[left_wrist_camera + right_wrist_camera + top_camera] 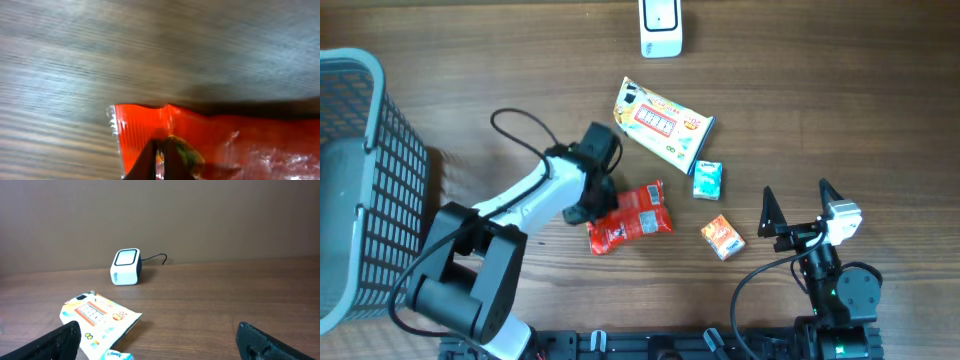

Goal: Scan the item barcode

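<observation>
A red snack packet [638, 216] lies on the wooden table just left of centre. My left gripper [603, 208] is down at the packet's left end. In the left wrist view the dark fingers [150, 162] are pressed together, with a thin strip of the red packet [240, 142] pinched between them. The white barcode scanner [660, 28] stands at the table's far edge, and the right wrist view shows the scanner [125, 266] with its window facing this way. My right gripper [798, 206] rests near the front right, open and holding nothing [160, 347].
A yellow-white wipes pack [660, 125] lies beyond the red packet, a teal tissue pack [707, 180] to its right, and a small orange box [722, 237] in front of that. A grey mesh basket [360, 180] stands at the left edge.
</observation>
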### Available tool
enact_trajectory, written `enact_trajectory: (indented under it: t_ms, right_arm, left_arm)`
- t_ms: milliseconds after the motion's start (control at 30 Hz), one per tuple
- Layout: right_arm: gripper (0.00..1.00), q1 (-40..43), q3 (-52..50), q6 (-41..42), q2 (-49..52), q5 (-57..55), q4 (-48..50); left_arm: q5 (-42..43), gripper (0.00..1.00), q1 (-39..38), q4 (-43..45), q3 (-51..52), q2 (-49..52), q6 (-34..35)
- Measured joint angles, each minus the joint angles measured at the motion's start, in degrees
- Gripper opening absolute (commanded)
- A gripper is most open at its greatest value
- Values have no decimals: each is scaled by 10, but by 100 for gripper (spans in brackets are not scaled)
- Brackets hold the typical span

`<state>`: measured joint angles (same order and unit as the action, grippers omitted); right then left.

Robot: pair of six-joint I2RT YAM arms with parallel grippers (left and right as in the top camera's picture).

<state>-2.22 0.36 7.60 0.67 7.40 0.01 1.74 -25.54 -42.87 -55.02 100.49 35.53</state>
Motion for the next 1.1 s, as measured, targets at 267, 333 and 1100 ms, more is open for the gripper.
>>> enact_trajectory:
  t_ms: [267,333,1100]
  right_arm:
    - [100,0,0,0,0,0,0]
    - [99,0,0,0,0,0,0]
    - [100,0,0,0,0,0,0]
  left_arm:
    - [-101,4,34,-161,-116,-20,8]
    - [-59,4,23,-154,-141,-51,8]
    - [210,4,-60,338,73,-74,240]
